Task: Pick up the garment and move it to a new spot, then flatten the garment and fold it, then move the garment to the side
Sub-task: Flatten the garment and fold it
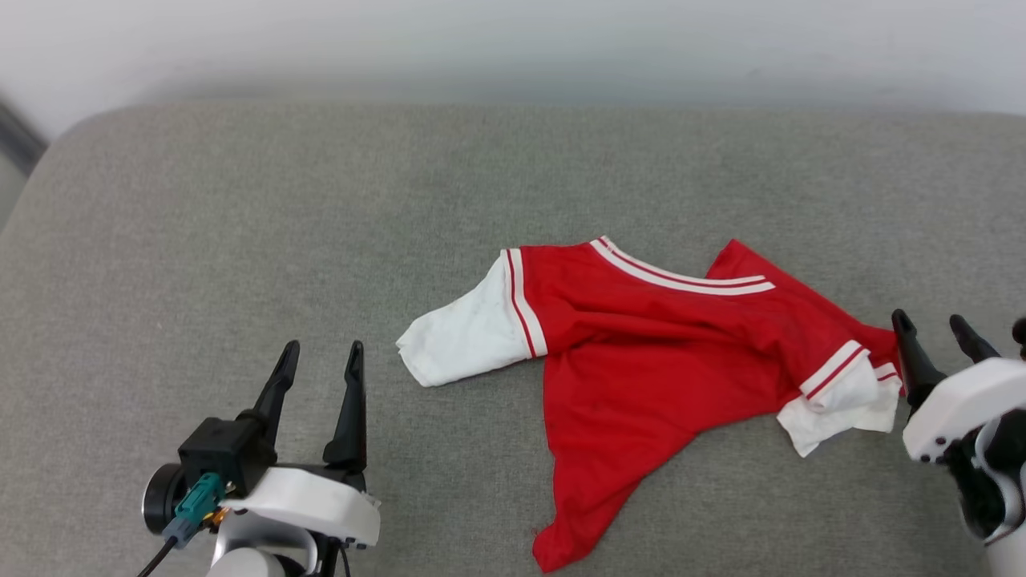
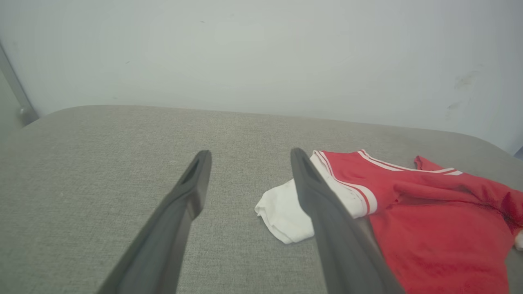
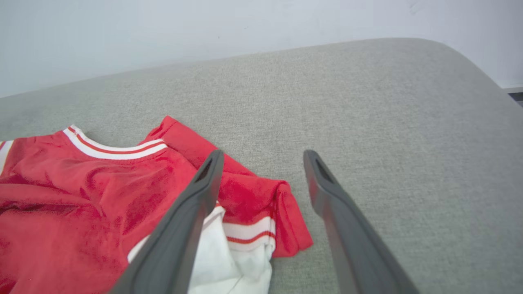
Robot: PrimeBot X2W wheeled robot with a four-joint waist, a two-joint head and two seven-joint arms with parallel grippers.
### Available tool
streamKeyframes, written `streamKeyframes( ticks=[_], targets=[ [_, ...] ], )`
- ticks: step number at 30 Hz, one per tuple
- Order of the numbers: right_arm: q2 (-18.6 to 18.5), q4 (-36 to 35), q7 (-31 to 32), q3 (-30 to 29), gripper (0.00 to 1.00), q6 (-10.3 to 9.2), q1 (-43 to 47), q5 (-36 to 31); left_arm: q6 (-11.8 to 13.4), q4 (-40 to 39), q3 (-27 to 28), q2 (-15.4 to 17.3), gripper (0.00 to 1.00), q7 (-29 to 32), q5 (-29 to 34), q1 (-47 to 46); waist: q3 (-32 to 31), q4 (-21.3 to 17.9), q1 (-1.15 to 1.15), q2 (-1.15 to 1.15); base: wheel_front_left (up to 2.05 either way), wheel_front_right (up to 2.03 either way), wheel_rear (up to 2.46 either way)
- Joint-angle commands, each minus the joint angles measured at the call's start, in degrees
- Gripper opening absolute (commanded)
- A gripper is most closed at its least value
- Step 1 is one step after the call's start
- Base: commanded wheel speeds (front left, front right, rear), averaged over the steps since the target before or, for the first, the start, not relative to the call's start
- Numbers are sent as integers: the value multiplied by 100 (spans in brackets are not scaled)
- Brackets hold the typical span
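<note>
Rumpled and loosely spread on a wide grey woven-fabric cushion [image 1: 240, 200], right of centre: a red short-sleeved T-shirt of thin fabric [image 1: 641, 361] with white sleeves and red-and-white striped trim. Neckline toward the far side, one white sleeve out to the left, the other bunched at the right, a red hem corner trailing to the near edge. At near left, apart from the cloth, the left gripper [image 1: 323, 346] with two long dark fingers, jaws wide apart, nothing between them. At far right, the right gripper [image 1: 930, 320], jaws likewise apart and clamped on nothing, just beside the bunched right sleeve; not touching the cloth. Beyond the cushion, a pale plain wall [image 1: 513, 40].
</note>
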Motion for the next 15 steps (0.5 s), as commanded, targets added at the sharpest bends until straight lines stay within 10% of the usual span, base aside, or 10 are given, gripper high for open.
streamKeyframes(
  ticks=[1, 15],
  targets=[
    [162, -289, -360, -114, 100, -5, 288, -199, 56, 10, 44, 53, 100, 12, -35, 121, -206, -90, 0, 0, 0, 0, 0],
    [1058, -2567, -729, -220, 100, -5, 2171, -1111, 252, 55, 163, 159, 100, 105, -212, 661, -886, -269, 0, 0, 0, 0, 0]
  ],
)
